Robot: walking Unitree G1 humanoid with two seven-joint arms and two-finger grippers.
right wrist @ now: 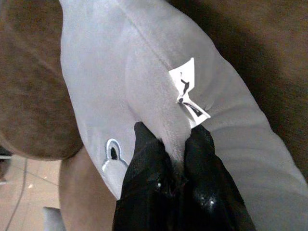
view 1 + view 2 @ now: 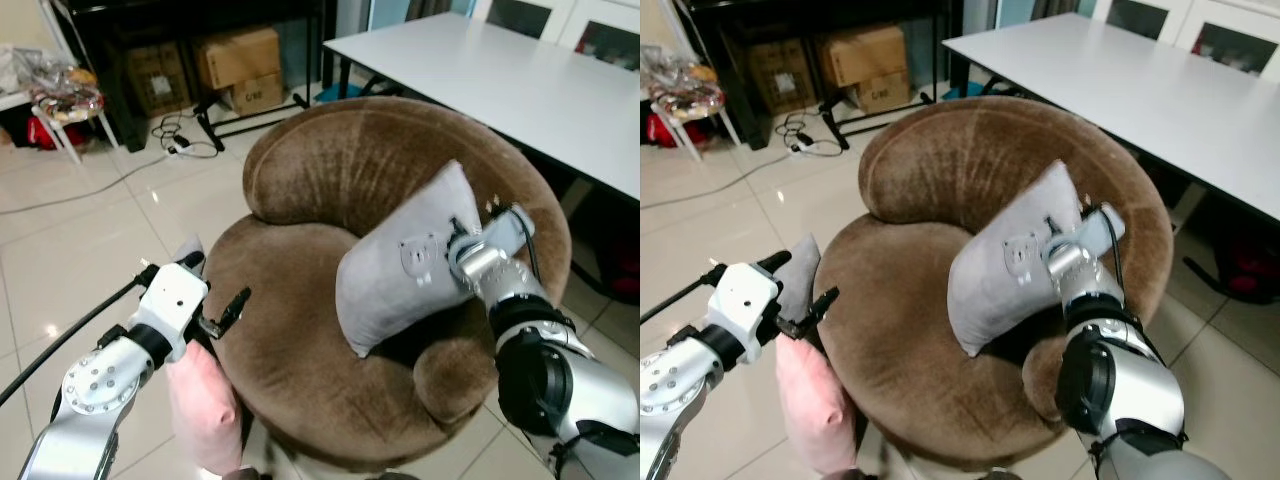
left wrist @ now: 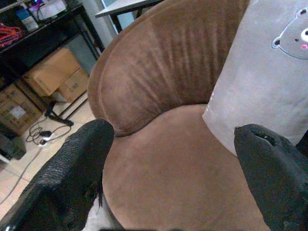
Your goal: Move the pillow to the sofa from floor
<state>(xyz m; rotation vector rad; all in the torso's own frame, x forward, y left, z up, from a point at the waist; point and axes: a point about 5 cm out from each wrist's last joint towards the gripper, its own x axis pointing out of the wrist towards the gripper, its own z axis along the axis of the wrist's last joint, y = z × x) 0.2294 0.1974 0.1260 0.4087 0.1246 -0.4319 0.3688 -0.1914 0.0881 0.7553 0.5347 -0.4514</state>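
A grey pillow [image 2: 400, 275] with a small bear print stands tilted on the seat of a round brown sofa [image 2: 290, 350], leaning toward its backrest. My right gripper [image 1: 175, 139] is shut on a fold of that pillow's edge, just below its white tag [image 1: 188, 91], at the sofa's right side. My left gripper [image 3: 173, 159] hangs open beside the sofa's left front edge, its fingers [image 3: 72, 178] spread wide with nothing between them. Below it a pink pillow [image 2: 200, 405] and a separate grey pillow behind it lean against the sofa on the floor.
A long white table [image 2: 500, 70] stands close behind the sofa on the right. Cardboard boxes [image 2: 240, 65] sit under a dark shelf at the back, with cables [image 2: 180, 140] on the tiles. A cluttered stool [image 2: 65, 100] is far left. Tiled floor lies open to the left.
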